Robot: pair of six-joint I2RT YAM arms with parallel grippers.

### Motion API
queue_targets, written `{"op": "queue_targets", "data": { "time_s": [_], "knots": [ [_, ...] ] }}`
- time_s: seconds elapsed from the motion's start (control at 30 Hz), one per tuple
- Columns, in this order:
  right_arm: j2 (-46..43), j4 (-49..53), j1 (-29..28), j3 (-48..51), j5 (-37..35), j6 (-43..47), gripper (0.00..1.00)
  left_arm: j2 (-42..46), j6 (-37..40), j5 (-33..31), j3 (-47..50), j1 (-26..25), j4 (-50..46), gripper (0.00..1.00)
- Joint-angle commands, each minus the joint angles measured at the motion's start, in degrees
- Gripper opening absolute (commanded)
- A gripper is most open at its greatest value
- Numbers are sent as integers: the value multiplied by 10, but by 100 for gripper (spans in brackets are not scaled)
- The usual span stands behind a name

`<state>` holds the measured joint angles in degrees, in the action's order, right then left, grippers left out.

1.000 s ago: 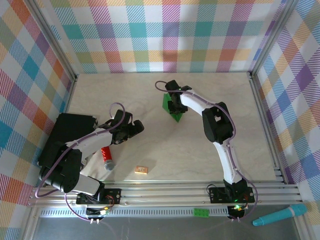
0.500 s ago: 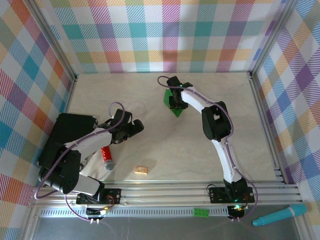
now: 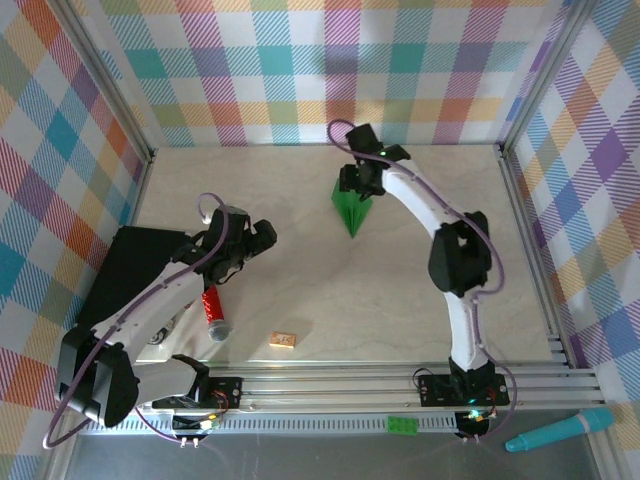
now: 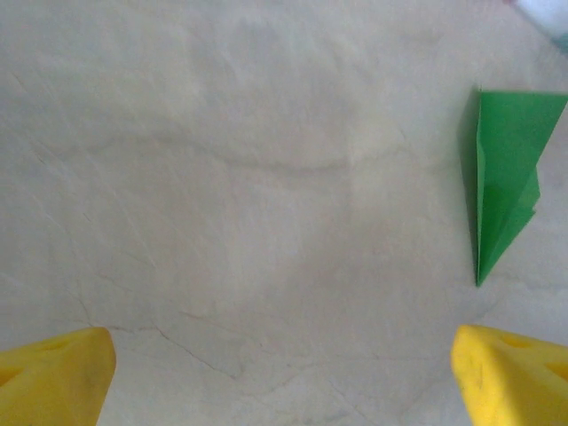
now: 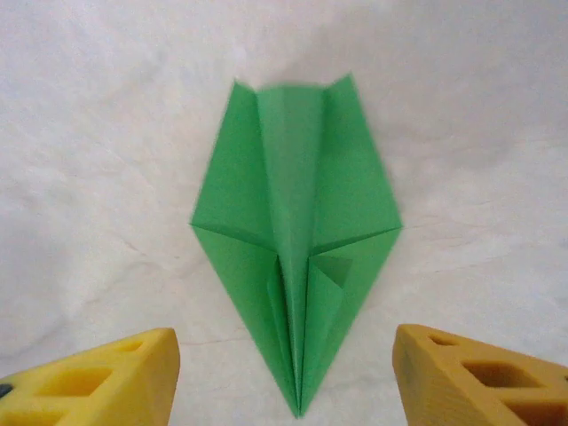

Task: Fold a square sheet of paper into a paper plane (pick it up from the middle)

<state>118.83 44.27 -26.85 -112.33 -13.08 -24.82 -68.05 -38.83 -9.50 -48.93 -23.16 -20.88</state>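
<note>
A bright green paper plane (image 3: 351, 208), folded to a slim dart, lies flat on the pale marbled counter (image 3: 420, 300), toward 12 o'clock of its middle, with its nose pointing to 6 o'clock in the overhead view. The right jaws show at its 12 o'clock end. They are released, with yellow fingertips (image 5: 98, 377) either side of the nose and clear of the paper. The left jaws, near 9 o'clock of the plane, are spread wide and hold nothing.
</note>
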Motion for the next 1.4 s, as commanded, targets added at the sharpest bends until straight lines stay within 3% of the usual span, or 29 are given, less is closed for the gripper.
{"op": "queue_targets", "data": {
  "time_s": [0.0,0.2,0.27,0.43,0.67,0.87,1.1,1.37],
  "knots": [
    [-94,-39,19,89,-22,-5,73,34,48,-82,-9,12,-11,97],
    [-280,-168,53,324,-107,6,99,81,119,-173,21,30,17,98],
    [-335,-205,70,399,-140,11,99,87,142,-184,37,42,35,98],
    [-433,-277,129,554,-163,20,99,117,233,-212,135,48,190,98],
    [-494,-420,153,726,-206,98,99,98,314,-246,223,72,321,100],
    [-486,-560,174,826,-175,143,99,52,374,-160,271,123,441,100],
    [-423,-735,196,871,-70,199,99,-40,381,-21,310,173,618,100],
    [-388,-768,202,855,19,241,99,-118,402,41,297,188,686,100]
  ]
}}
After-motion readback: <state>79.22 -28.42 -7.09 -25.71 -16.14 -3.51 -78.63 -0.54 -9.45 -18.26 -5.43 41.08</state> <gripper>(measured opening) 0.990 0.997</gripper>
